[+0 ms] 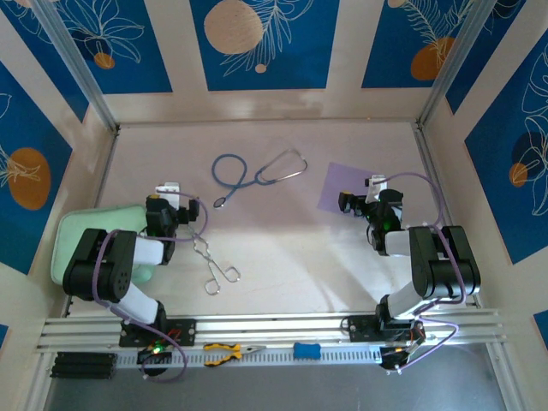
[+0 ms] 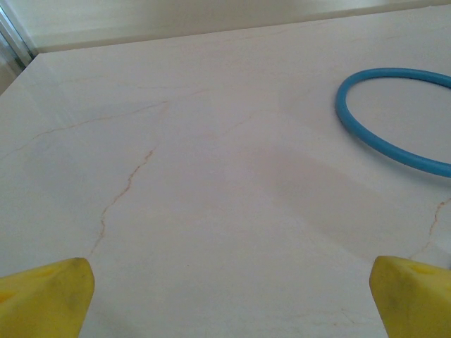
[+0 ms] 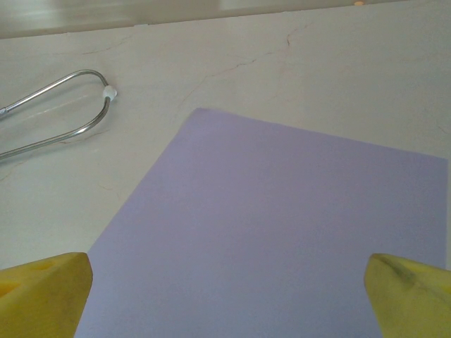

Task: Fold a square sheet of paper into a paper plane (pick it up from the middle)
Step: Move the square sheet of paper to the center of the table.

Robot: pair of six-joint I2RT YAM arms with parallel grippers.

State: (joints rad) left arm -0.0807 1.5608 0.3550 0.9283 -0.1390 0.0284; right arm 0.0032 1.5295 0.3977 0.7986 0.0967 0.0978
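The square sheet of paper (image 1: 341,185) lies flat and unfolded on the bench (image 1: 282,248), in the right half of the work area and towards the far side. In the right wrist view the sheet (image 3: 282,232) is pale lilac, with one sharp corner pointing away from the camera.

The right pincer (image 1: 360,197) is positioned over the near part of the sheet. In its wrist view the right pincer (image 3: 229,296) is open: the two yellow fingertips (image 3: 42,292) stand wide apart at the lower corners, with the paper surface between them. Whether the fingertips touch the paper cannot be told.

A stethoscope (image 1: 257,175) lies just left of the sheet, apart from it. Its metal ear tubes (image 3: 107,92) appear at the upper left of the right wrist view.

The left pincer (image 1: 175,201) is well apart from the sheet, over bare bench on the left side. In its wrist view the left pincer (image 2: 229,296) is also open, fingertips (image 2: 46,296) spread wide, with the blue stethoscope tubing (image 2: 342,113) ahead to the right.

Metal forceps (image 1: 214,265) lie near the middle of the bench. A mint-green tray (image 1: 68,235) lies at the left edge, partly under the left arm.
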